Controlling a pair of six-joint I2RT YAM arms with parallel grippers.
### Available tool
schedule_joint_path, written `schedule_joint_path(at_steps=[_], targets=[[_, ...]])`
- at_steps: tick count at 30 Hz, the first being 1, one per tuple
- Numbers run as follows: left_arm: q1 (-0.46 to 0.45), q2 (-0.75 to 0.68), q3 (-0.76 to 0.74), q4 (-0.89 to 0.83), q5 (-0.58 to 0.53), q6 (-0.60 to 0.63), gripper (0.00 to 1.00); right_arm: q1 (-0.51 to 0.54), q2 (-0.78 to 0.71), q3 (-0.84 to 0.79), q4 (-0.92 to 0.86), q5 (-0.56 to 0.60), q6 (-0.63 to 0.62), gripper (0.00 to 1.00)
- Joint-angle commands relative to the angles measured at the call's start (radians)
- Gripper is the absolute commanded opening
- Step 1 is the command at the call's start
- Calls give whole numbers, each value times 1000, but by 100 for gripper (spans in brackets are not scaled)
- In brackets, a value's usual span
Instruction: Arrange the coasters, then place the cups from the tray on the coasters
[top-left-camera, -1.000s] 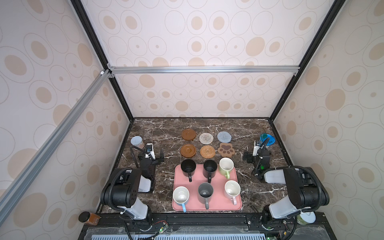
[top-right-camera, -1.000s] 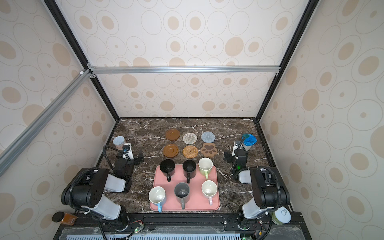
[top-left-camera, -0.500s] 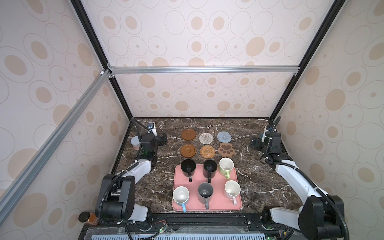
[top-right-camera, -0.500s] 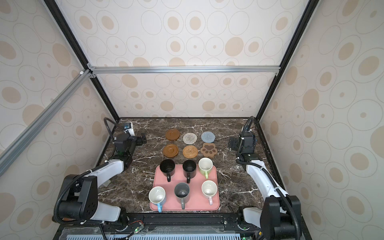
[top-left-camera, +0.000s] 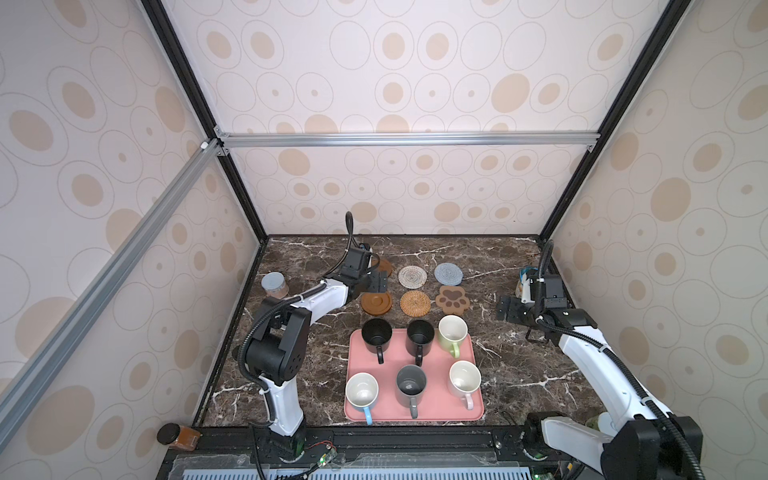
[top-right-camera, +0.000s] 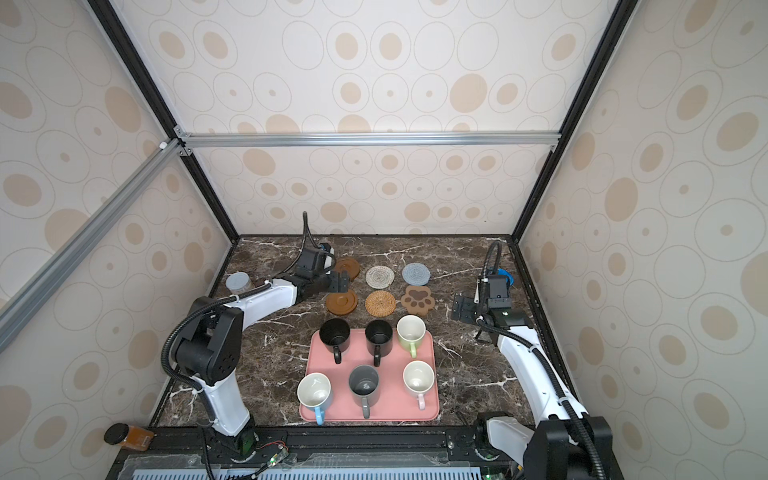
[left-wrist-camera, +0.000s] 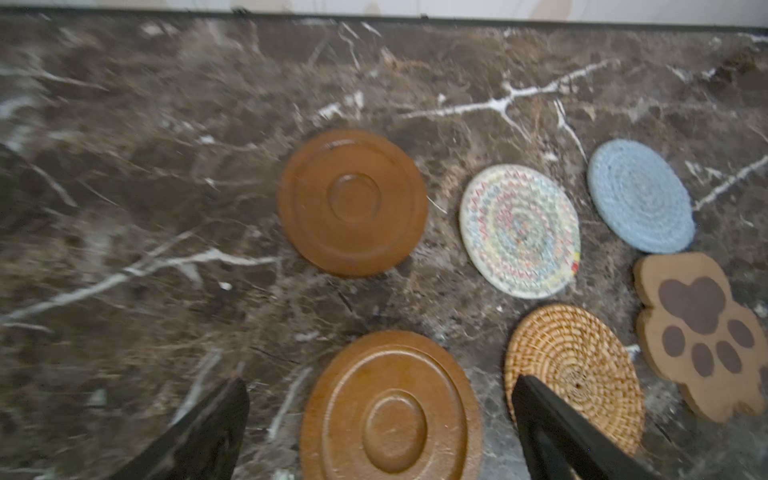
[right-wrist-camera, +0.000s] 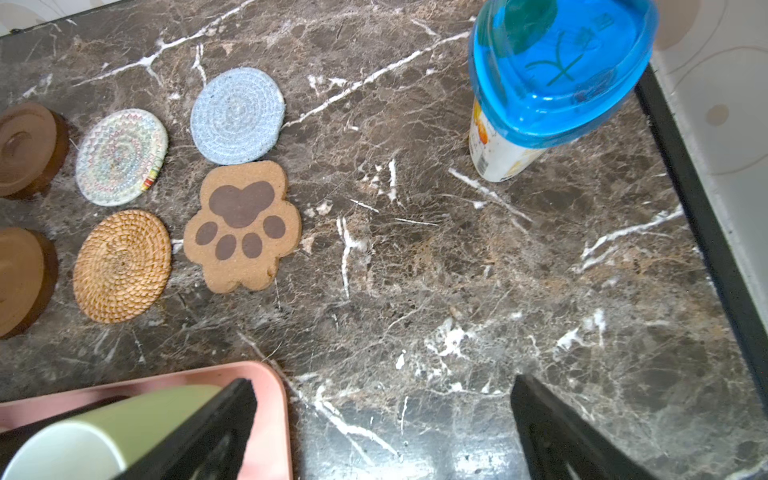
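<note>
Top views: six coasters (top-left-camera: 415, 303) lie in two rows at frame centre; all six cups (top-left-camera: 411, 380) stand on the tray (top-left-camera: 434, 409) just below, none placed yet. Left gripper (top-left-camera: 379, 282) and right gripper (top-left-camera: 510, 309) both gape wide, empty.

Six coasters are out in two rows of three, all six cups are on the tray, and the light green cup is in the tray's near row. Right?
No: the light green cup stands in the far row of the tray, at its right end, as both top views show. The rest is as you say.
</note>
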Motion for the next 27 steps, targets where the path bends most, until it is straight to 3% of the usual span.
schedule_joint_path(at_steps=[1, 20, 27], targets=[[-18, 32, 69, -61, 116, -63, 100, -1, 6, 37, -96, -59, 46, 100], [-123, 113, 62, -84, 246, -157, 100, 0, 25, 37, -162, -101, 9, 100], [-120, 140, 75, -132, 169, -153, 100, 1, 56, 63, -174, -136, 29, 100]])
